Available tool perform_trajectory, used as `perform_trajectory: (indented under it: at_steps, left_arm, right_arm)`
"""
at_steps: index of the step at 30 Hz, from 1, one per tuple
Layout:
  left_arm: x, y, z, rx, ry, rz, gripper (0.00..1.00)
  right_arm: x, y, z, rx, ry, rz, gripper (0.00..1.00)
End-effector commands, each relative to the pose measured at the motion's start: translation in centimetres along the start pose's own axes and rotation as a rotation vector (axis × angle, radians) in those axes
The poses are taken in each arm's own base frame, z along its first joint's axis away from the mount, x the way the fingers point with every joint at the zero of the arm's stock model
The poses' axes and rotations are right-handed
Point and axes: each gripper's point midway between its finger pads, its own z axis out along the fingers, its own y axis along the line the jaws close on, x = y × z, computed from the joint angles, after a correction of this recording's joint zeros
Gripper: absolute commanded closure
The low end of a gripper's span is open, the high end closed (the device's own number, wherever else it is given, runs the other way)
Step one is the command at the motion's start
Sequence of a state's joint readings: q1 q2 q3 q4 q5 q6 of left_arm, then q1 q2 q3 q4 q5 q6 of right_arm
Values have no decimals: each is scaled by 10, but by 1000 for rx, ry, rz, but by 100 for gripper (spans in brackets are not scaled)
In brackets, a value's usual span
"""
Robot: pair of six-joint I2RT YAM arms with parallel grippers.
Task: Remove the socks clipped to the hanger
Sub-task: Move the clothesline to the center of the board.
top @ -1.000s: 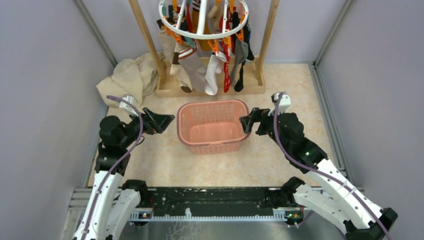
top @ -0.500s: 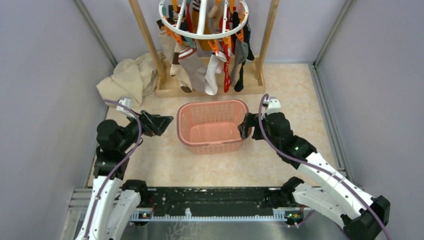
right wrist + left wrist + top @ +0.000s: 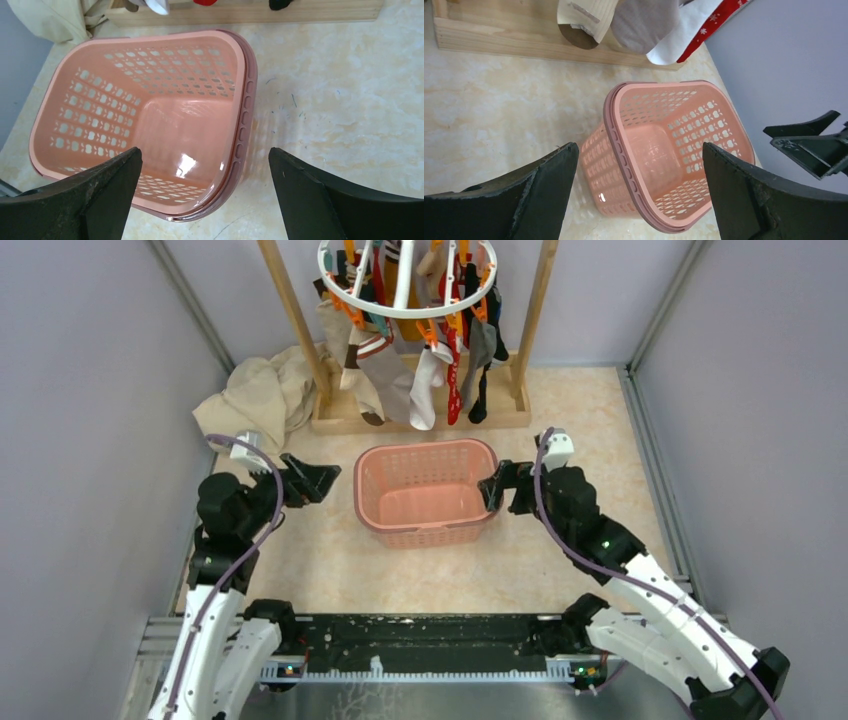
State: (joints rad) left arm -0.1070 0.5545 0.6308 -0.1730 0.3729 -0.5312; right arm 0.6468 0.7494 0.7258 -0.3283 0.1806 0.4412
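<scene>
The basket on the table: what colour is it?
The basket is salmon pink, clearest in the right wrist view.

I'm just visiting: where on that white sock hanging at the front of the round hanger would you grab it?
Probably the white sock by its loose lower half, below the orange clip, coming from the basket side. It hangs straight down from the near rim of the hanger, toe free, and the wooden posts flank the sides.

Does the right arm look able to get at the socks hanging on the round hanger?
Probably yes. Its open fingers hover beside the pink basket, which sits off to the side, leaving nothing between them and the socks dangling from the hanger. The stretch itself I can't judge.
</scene>
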Motion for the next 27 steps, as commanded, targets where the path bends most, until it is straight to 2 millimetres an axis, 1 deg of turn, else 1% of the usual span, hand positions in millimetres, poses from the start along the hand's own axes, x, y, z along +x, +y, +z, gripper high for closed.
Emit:
perform_trajectory:
  at_steps: [1, 3, 5, 6, 8, 11, 14, 15, 18, 20, 22, 23, 25, 27]
  left_arm:
    - [-3, 4, 11, -48, 88, 8, 1]
    - [-6, 6, 12, -77, 102, 14, 1]
    - [-14, 11, 10, -117, 79, 26, 1]
    - [-17, 13, 9, -134, 68, 27, 1]
    - [-23, 23, 8, -204, 44, 16, 1]
    - [-19, 27, 10, -214, 62, 28, 1]
    - [-10, 44, 14, -290, 79, -24, 1]
    - [-9, 42, 15, -277, 88, -32, 1]
    - [-7, 16, 20, -105, 115, 57, 1]
    - [-11, 7, 21, -62, 99, 52, 1]
    - [-10, -3, 25, -1, 121, 54, 1]
    - [-9, -4, 29, 11, 137, 45, 1]
    - [1, -3, 35, 16, 199, -1, 1]
    - [14, 4, 42, 9, 237, -55, 1]
  right_arm:
    - [-20, -8, -4, 54, -91, 27, 2]
    - [-19, -11, -2, 79, -66, 24, 4]
    - [-17, -13, 2, 102, -51, 26, 3]
    - [-19, -15, 3, 118, -52, 27, 3]
    - [-22, -20, 3, 164, -51, 51, 3]
    - [-34, -23, 1, 213, -63, 74, 2]
    - [-43, -16, 1, 195, -67, 85, 2]
    - [-45, -12, 0, 182, -67, 95, 2]
    - [-43, -2, 0, 118, -63, 105, 1]
    - [-41, 8, -2, 36, -74, 66, 1]
    - [-46, 20, -6, -45, -106, 42, 2]
    - [-49, 24, -8, -73, -128, 38, 2]
    - [-53, 36, -16, -161, -168, -1, 1]
    - [-59, 44, -24, -219, -206, 0, 2]
